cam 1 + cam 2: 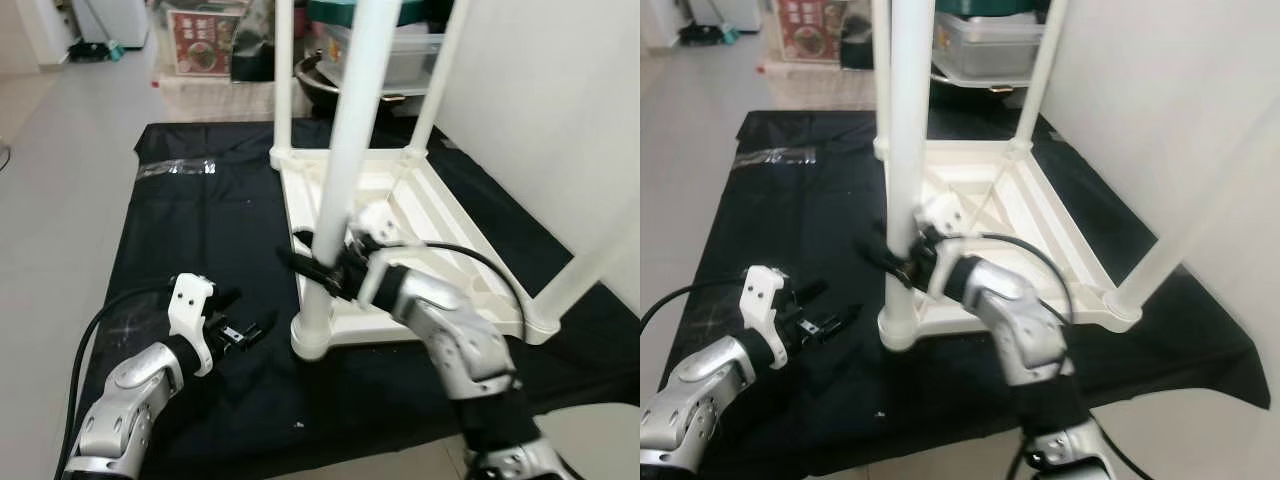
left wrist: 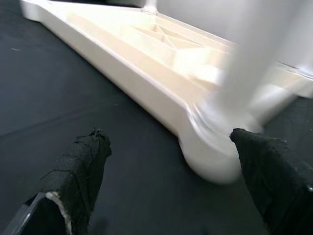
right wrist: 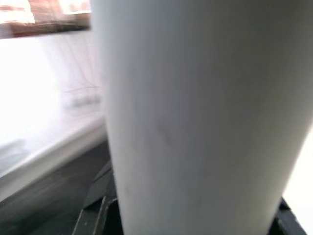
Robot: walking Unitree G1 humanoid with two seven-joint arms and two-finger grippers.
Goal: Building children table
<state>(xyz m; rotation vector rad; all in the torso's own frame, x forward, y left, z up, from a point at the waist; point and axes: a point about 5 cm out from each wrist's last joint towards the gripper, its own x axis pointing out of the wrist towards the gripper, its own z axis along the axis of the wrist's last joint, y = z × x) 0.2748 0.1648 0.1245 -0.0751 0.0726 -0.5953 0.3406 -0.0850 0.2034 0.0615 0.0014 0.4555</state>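
The white children's table (image 1: 400,215) lies upside down on a black cloth (image 1: 200,230) spread over a table, its legs pointing up. The right end effector (image 1: 318,262) is clamped around the nearest leg (image 1: 340,170), low on it, just above the corner socket at 7 to 8 o'clock of the tabletop. The left end effector (image 1: 240,330) hovers over the cloth at 9 o'clock of that socket, fingers (image 2: 78,171) spread wide, holding nothing
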